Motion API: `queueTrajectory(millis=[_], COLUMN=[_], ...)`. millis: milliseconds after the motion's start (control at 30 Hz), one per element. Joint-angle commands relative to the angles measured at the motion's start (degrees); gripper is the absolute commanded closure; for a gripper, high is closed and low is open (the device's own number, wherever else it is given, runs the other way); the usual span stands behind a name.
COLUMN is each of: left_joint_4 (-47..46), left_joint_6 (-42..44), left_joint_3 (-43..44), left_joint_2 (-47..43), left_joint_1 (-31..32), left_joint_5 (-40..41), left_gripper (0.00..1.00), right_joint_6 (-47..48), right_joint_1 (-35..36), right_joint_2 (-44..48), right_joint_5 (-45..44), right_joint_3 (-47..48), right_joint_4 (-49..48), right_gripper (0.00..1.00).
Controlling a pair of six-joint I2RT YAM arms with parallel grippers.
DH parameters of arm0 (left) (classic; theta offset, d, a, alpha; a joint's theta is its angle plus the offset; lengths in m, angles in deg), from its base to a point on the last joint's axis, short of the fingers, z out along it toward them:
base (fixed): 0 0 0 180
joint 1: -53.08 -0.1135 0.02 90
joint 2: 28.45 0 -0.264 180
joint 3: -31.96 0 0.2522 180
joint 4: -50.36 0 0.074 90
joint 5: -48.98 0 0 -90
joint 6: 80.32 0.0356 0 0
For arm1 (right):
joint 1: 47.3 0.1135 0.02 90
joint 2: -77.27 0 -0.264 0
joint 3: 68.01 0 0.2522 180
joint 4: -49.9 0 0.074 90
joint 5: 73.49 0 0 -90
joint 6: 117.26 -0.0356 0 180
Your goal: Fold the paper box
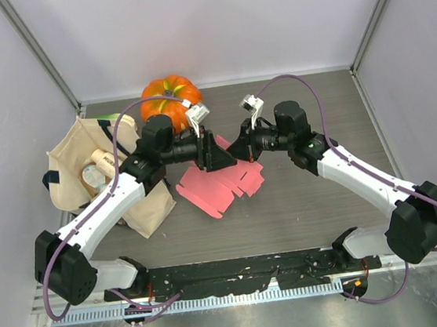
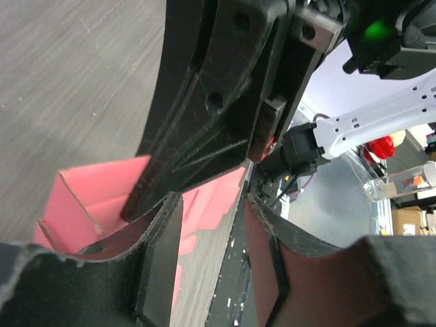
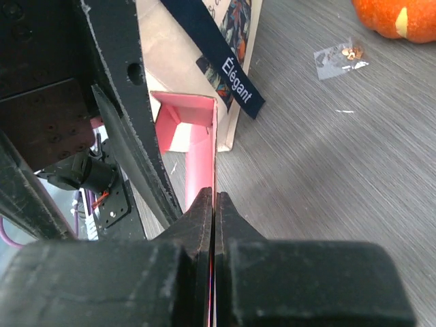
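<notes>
The grey table (image 1: 327,214) lies beneath everything. The left arm (image 1: 106,212) rises from its base at the near left and reaches far and rightward to the middle. The right arm (image 1: 362,179) mirrors it from the near right, elbow bent, its wrist turned left. The two wrists face each other almost nose to nose over the table's centre.

A beige tote bag (image 1: 73,168) with dark straps lies at the left, partly under the left arm. An orange pumpkin (image 1: 165,98) sits by the far edge, just beyond the left wrist.

The paper box (image 1: 218,191) is a pink-red sheet above the middle of the table, just nearer than the wrists. It is held up in the air, with notched tabs along its right side. The wrist views show creased panels (image 2: 88,197) standing up.

The left gripper (image 1: 219,157) has its fingers (image 2: 160,252) apart with a clear gap, and nothing is seen pinched between them. The right gripper (image 3: 214,201) is pressed closed on a thin upright edge of the pink sheet.
</notes>
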Motion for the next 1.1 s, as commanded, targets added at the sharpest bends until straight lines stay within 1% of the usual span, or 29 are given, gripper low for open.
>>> queueTrajectory(millis=[0, 33, 67, 100, 133, 167, 233, 333, 367, 433, 467, 500, 533, 633, 667, 733, 867, 1000, 1067], left_joint_4=[3.4, 5.8, 6.4, 6.5, 5.4, 4.9, 5.3, 6.2, 6.6, 8.1, 8.5, 8.8, 9.4, 10.3, 10.0, 9.6, 7.8, 4.4, 3.5], left_joint_6=[3.4, 6.0, 7.3, 8.1, 8.2, 8.1, 7.8, 6.6, 5.4, 4.5, 3.5, 2.9, 2.6, 1.1, 0.7, -0.1, -0.6, -0.9, -0.6], left_joint_3=[1.8, 2.1, 2.1, 1.8, 0.3, -0.4, -0.8, -0.3, -0.1, 0.8, 1.2, 1.3, 1.9, 3.1, 3.3, 3.4, 2.9, 1.9, 1.5], left_joint_2=[-3.2, -6.0, -7.5, -9.0, -12.0, -13.0, -14.0, -13.0, -11.8, -10.3, -8.8, -7.9, -7.1, -3.6, -2.8, -1.5, -1.3, -1.9, -2.0], left_joint_1=[0.4, 0.2, -0.1, -0.3, -1.1, -1.7, -3.1, -4.9, -5.4, -6.8, -7.0, -7.3, -7.4, -7.5, -7.5, -7.5, -7.4, -6.9, -6.2], left_joint_5=[4.3, 6.0, 7.7, 9.4, 14.1, 16.2, 21.1, 24.2, 24.9, 25.7, 26.0, 26.0, 25.7, 22.2, 20.0, 18.8, 15.4, 9.9, 8.7], left_gripper=[0.51, 0.45, 0.42, 0.40, 0.37, 0.37, 0.42, 0.48, 0.51, 0.56, 0.57, 0.59, 0.60, 0.60, 0.60, 0.60, 0.61, 0.65, 0.67], right_joint_6=[0.2, 0.5, 0.8, 0.6, 0.2, -0.4, -1.2, -2.3, -2.5, -3.2, -3.8, -4.4, -5.7, -5.9, -5.7, -5.5, -6.0, -6.4, -7.8], right_joint_1=[0.2, 0.0, -0.3, -0.7, -1.3, -2.4, -4.1, -8.4, -10.7, -12.8, -13.8, -15.3, -15.6, -15.7, -15.7, -15.7, -15.6, -15.6, -15.6], right_joint_2=[1.9, 2.1, 2.3, 3.0, 3.4, 4.0, 5.4, 6.9, 7.3, 8.5, 9.4, 9.6, 9.9, 10.2, 10.2, 10.3, 10.5, 10.2, 9.9], right_joint_5=[-2.7, -3.5, -3.6, -3.6, -3.2, -2.9, -0.4, 3.1, 5.4, 7.7, 10.4, 11.8, 13.0, 14.9, 15.2, 15.7, 16.4, 14.8, 13.7], right_joint_3=[1.5, 1.3, 1.2, 0.5, 0.3, 0.0, -0.7, -1.2, -1.4, -2.1, -2.5, -3.0, -3.2, -3.1, -3.2, -3.2, -3.5, -3.2, -3.3], right_joint_4=[-2.2, -1.4, -0.7, 0.9, 1.1, 1.3, 1.2, 1.2, 1.2, 0.8, -0.2, -0.2, -3.4, -3.6, -3.5, -3.6, -4.6, -4.8, -5.6], right_gripper=[0.99, 0.99, 0.99, 1.00, 0.99, 1.00, 0.99, 1.00, 1.00, 1.00, 0.99, 1.00, 0.99, 0.99, 0.99, 0.99, 0.99, 0.99, 0.99])
